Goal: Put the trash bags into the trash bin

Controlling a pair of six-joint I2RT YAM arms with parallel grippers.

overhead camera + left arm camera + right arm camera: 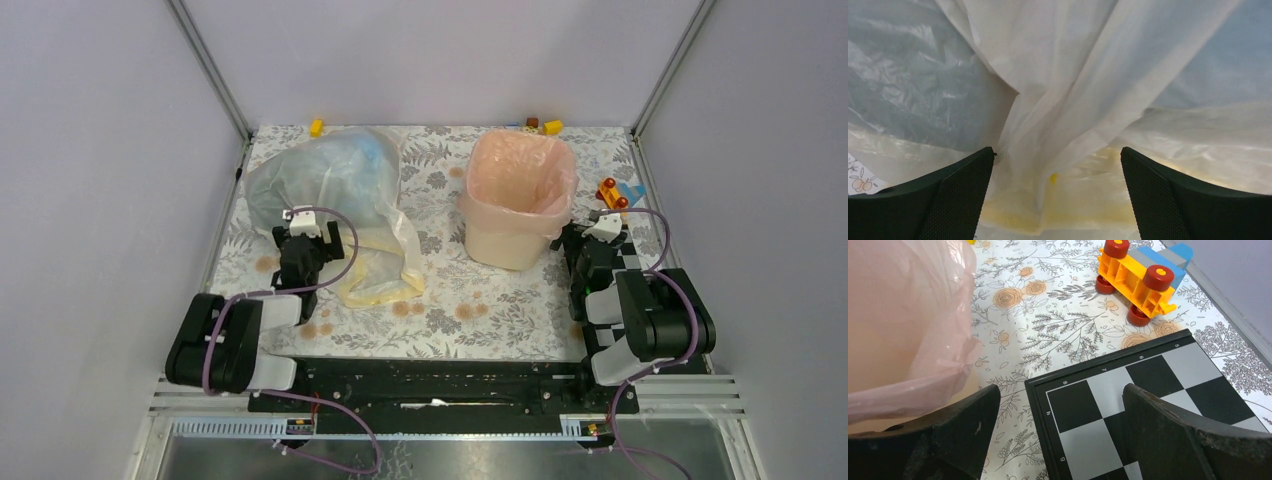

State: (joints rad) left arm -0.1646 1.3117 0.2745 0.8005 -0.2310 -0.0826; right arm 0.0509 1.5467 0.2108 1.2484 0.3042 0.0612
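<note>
The cream-beige trash bin [515, 240] stands right of centre, lined with a pale pink bag [520, 170] folded over its rim; the pink bag also shows at the left of the right wrist view [903, 325]. A bluish-clear bag [320, 175] lies puffed up at the back left, with its pale yellow-hemmed mouth [385, 280] spread in front. My left gripper [305, 228] is open at the near edge of this bag; in its wrist view the jaws stand wide around bunched whitish-yellow plastic [1058, 150]. My right gripper [598, 232] is open and empty beside the bin's right side.
A black and silver chessboard [1148, 390] lies under my right gripper. An orange toy cart with red wheels [1135, 282] and a blue block lie at the right edge [615, 193]. Small yellow and brown blocks [540, 125] sit along the back wall.
</note>
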